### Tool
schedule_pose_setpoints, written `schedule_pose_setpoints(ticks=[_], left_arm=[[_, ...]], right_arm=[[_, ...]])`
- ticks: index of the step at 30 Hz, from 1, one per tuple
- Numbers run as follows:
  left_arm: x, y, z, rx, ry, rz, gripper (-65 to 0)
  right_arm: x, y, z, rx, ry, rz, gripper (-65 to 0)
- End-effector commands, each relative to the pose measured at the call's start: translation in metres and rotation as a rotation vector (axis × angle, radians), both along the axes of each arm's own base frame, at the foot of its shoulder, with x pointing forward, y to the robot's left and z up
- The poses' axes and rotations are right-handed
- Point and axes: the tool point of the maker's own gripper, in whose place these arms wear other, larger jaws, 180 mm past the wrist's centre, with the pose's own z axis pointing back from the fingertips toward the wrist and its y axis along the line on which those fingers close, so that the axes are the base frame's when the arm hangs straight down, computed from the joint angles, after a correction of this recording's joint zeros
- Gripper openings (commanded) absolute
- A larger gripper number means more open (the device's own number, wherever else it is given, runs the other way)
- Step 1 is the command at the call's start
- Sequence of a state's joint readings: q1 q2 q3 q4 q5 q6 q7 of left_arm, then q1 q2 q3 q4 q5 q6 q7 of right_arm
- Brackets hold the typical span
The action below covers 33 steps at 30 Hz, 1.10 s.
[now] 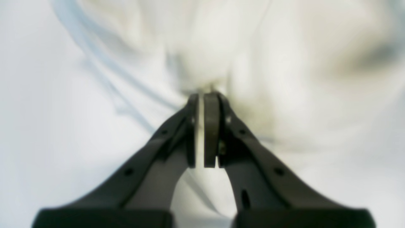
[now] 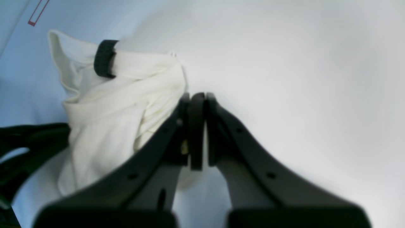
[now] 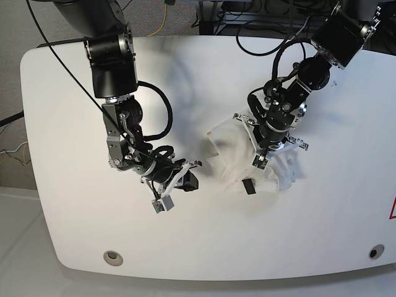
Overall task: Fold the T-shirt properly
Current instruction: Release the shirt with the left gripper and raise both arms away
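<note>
Nearest the lens in the left wrist view, the left gripper is seen with its dark jaws pressed together on nothing, above the white short-sleeved cloth T-shirt, a thin strip of pale fabric showing through between the pads. In the base view the garment is found bunched in a loose heap near the middle of the white rounded table, directly under that arm. A small black tag is seen wrapped over one folded edge (no print can be made out in any view).

The right gripper is closed on nothing; it is held just beside the heap, and whether it brushes the cloth cannot be told.

The shirt is judged light, soft and limp, so it will sag and crumple wherever it is not supported, and a thin layer may slip out of a narrow pinch. It is best taken at a seamed edge, at shoulder or hem, where the cloth is doubled and gives the pads something to bite. Two spread holds would be needed to open it flat before any fold is made; that flattening is not yet done.

By count: one T-shirt, one tag, two arms with one gripper each, one table, and two round holes near the table's front edge.
</note>
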<state>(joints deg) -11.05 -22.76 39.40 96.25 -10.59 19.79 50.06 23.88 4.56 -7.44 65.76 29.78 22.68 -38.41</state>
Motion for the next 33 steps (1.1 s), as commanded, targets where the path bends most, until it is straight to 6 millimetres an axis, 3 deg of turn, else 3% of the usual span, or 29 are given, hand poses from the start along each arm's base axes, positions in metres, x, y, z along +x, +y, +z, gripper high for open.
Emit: schedule_pose_setpoints(ticks=[1, 8, 18, 26, 33], left_arm=[[0.018, 0.009, 0.037, -0.026, -0.082, 0.039, -62.5], [0.028, 0.025, 0.066, -0.059, -0.123, 0.107, -62.5], [0.042, 0.065, 0.091, -0.045, -0.159, 0.148, -62.5], [0.022, 0.109, 0.088, -0.020, -0.138, 0.212, -62.5], [-0.012, 0.148, 0.064, 0.044, -0.058, 0.253, -62.5]], right_arm=[[0.013, 0.002, 0.024, 0.025, -0.063, 0.000, -65.0], [0.017, -0.019, 0.028, 0.017, -0.042, -0.044, -65.0], [0.020, -0.108, 0.046, -0.111, -0.026, -0.202, -65.0], [-0.008, -0.183, 0.045, -0.222, 0.007, -0.334, -65.0], [-0.052, -0.237, 0.033, -0.331, 0.091, -0.399, -65.0]])
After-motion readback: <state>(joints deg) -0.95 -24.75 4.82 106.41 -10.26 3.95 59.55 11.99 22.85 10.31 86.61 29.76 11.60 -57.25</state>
